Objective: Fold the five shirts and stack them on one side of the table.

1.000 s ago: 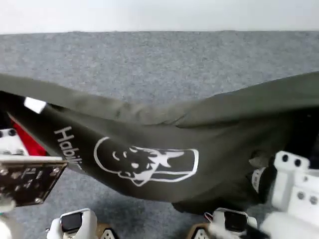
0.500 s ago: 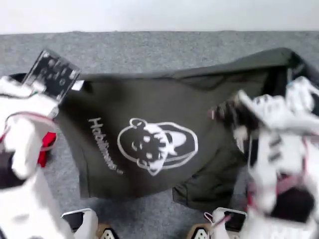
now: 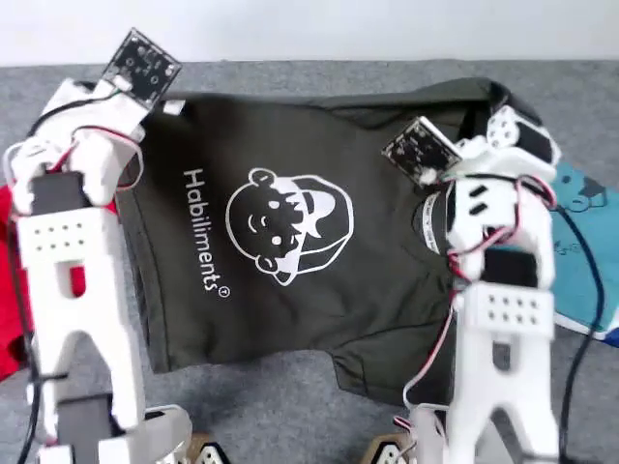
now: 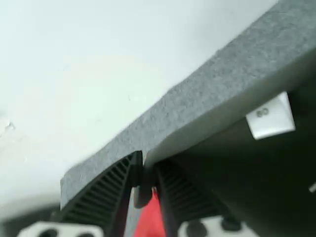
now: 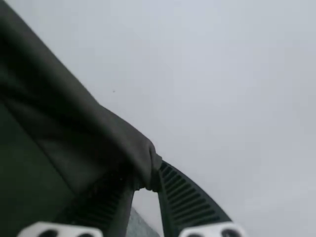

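the left gripper (image 4: 147,163) has its fingers pressed together on the dark green shirt (image 3: 290,290) at its far edge, near the white tag (image 4: 270,116). the right gripper (image 5: 147,178) pinches a bunched fold at the other far corner. the shirt lies spread, print up, across the middle of the tabletop (image 3: 319,77). the cloth looks soft, light and limp, so corners and hems should hold best.

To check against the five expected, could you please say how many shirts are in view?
3: a dark green shirt spread in the middle, a red shirt at the left edge, a teal shirt at the right edge. Others may be hidden.
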Robot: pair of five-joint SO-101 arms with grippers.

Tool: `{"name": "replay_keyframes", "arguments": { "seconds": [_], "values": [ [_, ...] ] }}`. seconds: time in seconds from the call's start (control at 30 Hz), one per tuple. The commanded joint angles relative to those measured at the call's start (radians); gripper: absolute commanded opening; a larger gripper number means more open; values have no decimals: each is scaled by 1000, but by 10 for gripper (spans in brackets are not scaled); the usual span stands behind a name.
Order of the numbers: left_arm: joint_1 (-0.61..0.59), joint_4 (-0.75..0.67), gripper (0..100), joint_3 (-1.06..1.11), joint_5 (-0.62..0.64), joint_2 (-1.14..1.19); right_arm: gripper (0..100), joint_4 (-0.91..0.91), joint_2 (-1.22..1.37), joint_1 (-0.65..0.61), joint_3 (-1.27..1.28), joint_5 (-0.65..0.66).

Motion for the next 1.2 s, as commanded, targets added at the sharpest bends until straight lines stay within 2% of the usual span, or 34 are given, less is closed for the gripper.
{"name": "replay_keyframes", "arguments": {
  "seconds": [0.0, 0.17, 0.27, 0.47, 0.6, 0.77, 1.17],
  "values": [
    [28, -146, 14, -8, -17, 66, 11, -174, 127, -4, -14, 9],
    [83, -281, 14, -8, -175, 180, 11, -294, 291, -4, -74, 11],
    [89, -316, 14, -24, -206, 233, 11, -298, 383, -2, -172, 11],
    [72, -310, 14, -125, -206, 336, 11, -291, 565, -4, -385, 9],
    [91, -212, 14, -128, -207, 344, 11, -269, 599, -12, -402, 9],
    [94, -52, 14, -128, -207, 344, 11, -41, 553, -5, -404, 6],
    [98, 408, 14, -125, -209, 256, 11, 760, 286, -5, -404, 9]
  ]
}}
